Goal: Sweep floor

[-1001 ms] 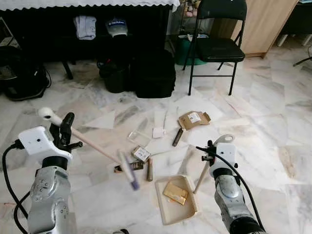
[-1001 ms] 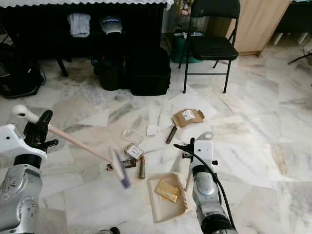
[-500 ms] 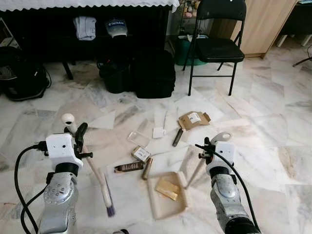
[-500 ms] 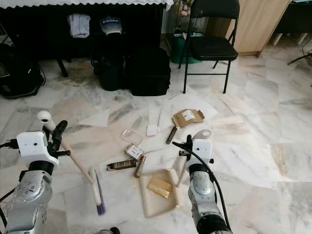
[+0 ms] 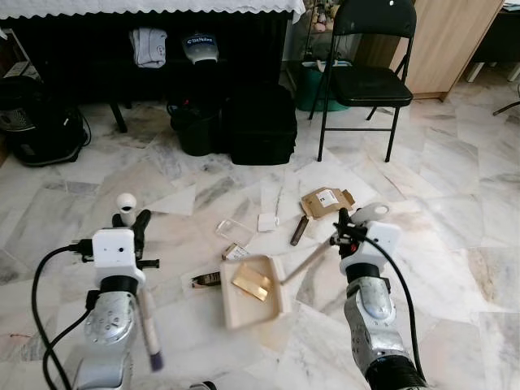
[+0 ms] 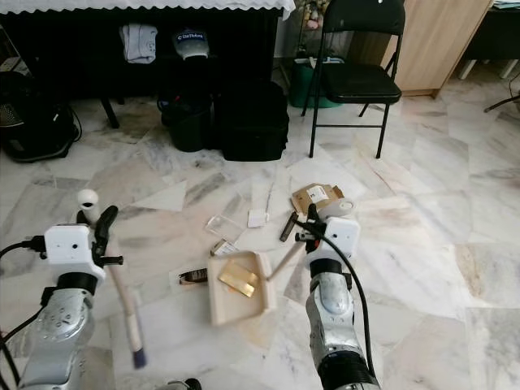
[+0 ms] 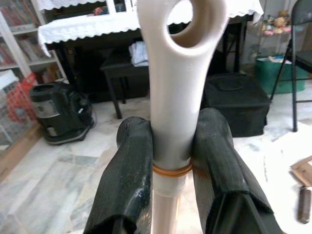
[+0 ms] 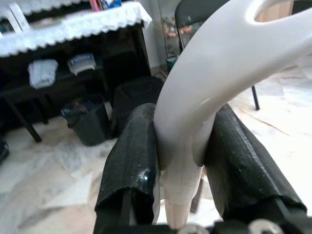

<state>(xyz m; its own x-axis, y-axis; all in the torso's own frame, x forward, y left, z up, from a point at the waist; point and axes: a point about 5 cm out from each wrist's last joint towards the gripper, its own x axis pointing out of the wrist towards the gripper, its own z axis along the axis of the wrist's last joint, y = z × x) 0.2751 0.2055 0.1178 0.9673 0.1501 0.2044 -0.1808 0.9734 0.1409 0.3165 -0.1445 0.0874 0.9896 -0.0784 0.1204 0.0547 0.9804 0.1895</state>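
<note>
My left gripper (image 5: 135, 233) is shut on the cream broom handle (image 7: 175, 87) just below its hanging loop. The broom (image 5: 145, 309) points down and toward me, and its purple bristles (image 5: 155, 358) hang low beside my left arm. My right gripper (image 5: 344, 228) is shut on the looped end of the dustpan handle (image 8: 195, 83). The beige dustpan (image 5: 275, 305) sits left of that arm and holds a yellow packet (image 5: 250, 282). Litter lies beyond it: a dark wrapper (image 5: 206, 280), a small box (image 5: 235, 252), clear plastic (image 5: 233, 231), white paper (image 5: 266, 221), a dark stick (image 5: 298, 230) and a torn cardboard box (image 5: 325, 200).
A black folding chair (image 5: 363, 81) stands at the back right, with a green bin (image 5: 311, 88) behind it. Black bags (image 5: 260, 123) and a bucket (image 5: 195, 130) sit under a cloth-covered table (image 5: 154, 6). A vacuum cleaner (image 5: 36, 122) is at the far left. Marble floor (image 5: 455, 244) lies to my right.
The broom head swung from out in front back to hang under my left gripper. The dustpan moved left and away from me toward the litter, the yellow packet still in it.
</note>
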